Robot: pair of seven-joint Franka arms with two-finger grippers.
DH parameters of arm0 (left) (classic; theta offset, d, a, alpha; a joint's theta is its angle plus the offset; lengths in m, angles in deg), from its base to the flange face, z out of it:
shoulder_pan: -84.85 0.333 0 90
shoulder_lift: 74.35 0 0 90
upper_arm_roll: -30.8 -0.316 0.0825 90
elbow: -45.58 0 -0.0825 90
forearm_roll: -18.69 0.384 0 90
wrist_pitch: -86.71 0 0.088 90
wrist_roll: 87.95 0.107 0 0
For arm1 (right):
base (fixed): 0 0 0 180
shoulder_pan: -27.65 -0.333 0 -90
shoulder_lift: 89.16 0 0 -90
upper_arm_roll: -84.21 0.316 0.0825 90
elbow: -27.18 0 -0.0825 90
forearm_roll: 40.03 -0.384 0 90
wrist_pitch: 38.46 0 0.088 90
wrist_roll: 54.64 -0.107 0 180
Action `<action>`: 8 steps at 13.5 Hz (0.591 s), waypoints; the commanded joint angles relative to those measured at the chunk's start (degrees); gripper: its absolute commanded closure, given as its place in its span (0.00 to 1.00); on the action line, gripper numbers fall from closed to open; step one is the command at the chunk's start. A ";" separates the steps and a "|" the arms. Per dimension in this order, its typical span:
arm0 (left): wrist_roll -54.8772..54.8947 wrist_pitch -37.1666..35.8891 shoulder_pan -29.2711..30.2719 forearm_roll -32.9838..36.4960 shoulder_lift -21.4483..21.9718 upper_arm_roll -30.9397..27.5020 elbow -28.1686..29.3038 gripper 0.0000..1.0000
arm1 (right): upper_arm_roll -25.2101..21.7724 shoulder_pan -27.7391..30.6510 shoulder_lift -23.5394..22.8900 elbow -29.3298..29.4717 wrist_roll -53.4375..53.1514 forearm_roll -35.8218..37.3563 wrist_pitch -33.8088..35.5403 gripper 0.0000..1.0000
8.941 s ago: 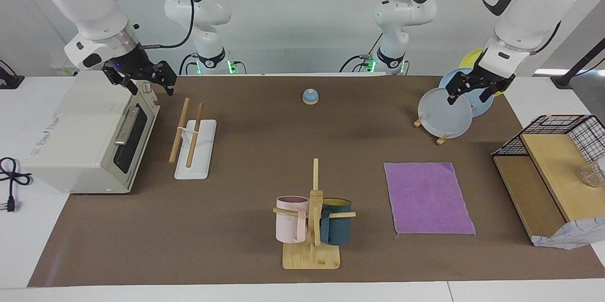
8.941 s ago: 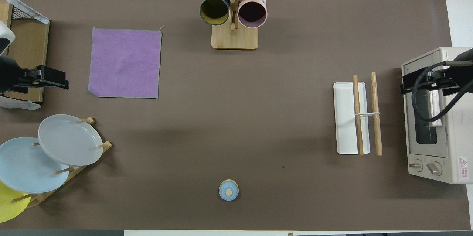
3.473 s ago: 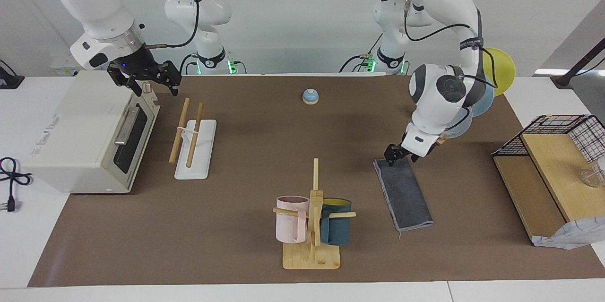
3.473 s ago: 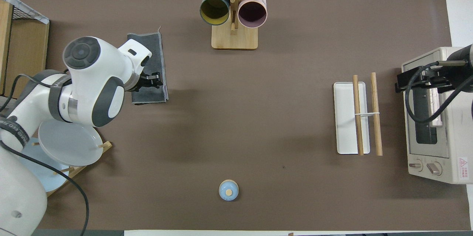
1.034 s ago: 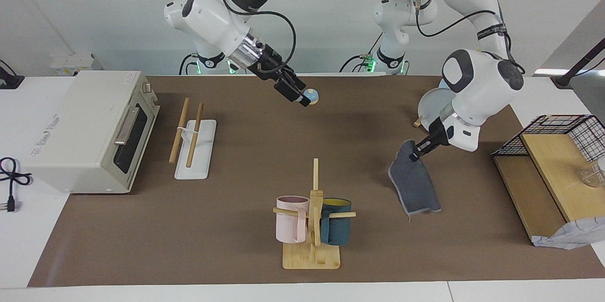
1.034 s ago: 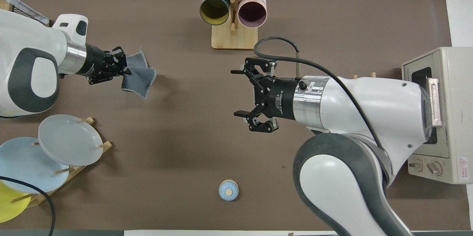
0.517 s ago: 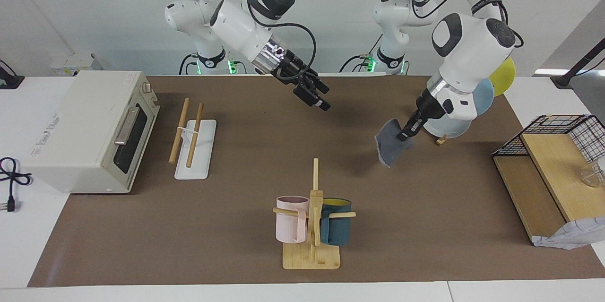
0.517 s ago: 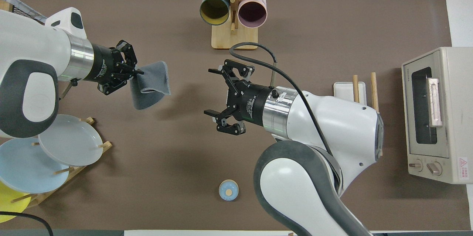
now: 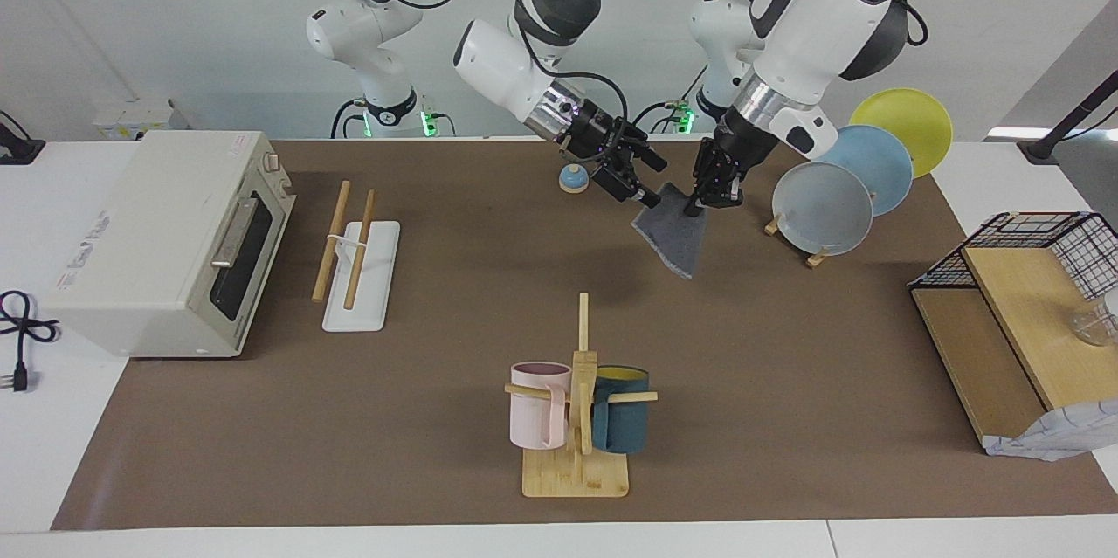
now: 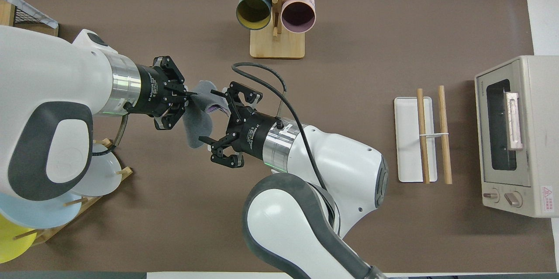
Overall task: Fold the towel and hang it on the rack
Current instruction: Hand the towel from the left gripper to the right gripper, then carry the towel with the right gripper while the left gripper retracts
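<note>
My left gripper [image 9: 696, 205] is shut on the top edge of the folded towel [image 9: 674, 235], dark grey face out. The towel hangs in the air over the mat between the blue bell and the plate stand. In the overhead view the left gripper [image 10: 181, 99] holds the towel [image 10: 196, 122], and a bit of purple shows at its fold. My right gripper [image 9: 645, 182] is open right beside the towel's upper corner; seen from above, the right gripper [image 10: 208, 116] has its fingers spread on either side of the towel's edge. The rack [image 9: 358, 274] stands beside the toaster oven, bare; it also shows in the overhead view [image 10: 410, 139].
A toaster oven [image 9: 166, 235] sits at the right arm's end. A mug tree [image 9: 576, 401] with two mugs stands farther from the robots. A plate stand with plates [image 9: 821, 209] and a wire basket shelf [image 9: 1031, 279] are at the left arm's end. A blue bell [image 9: 572, 179] lies near the robots.
My left gripper has lifted the folded towel off the mat and carried it toward the middle. My right arm has swung in from the oven, open, up to the towel.
</note>
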 commanded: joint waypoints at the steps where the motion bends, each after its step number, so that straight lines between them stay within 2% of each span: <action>1: -3.78 -0.42 -0.61 -1.93 2.77 -0.77 2.92 1.00 | -0.17 1.50 -1.92 2.97 0.94 -0.28 -0.40 0.00; 3: -5.80 -0.24 -0.61 -1.93 2.78 -0.77 3.01 1.00 | -0.17 2.21 -2.44 4.37 1.12 -0.11 -0.31 0.00; 5: -6.78 0.11 -0.61 -1.93 2.78 -0.77 3.00 1.00 | -0.17 2.29 -6.12 7.70 2.78 1.12 -0.40 0.00; 8: -8.71 0.55 -0.61 -1.93 2.78 -0.85 3.01 1.00 | -0.17 1.33 -8.95 9.47 3.40 1.83 -0.93 0.00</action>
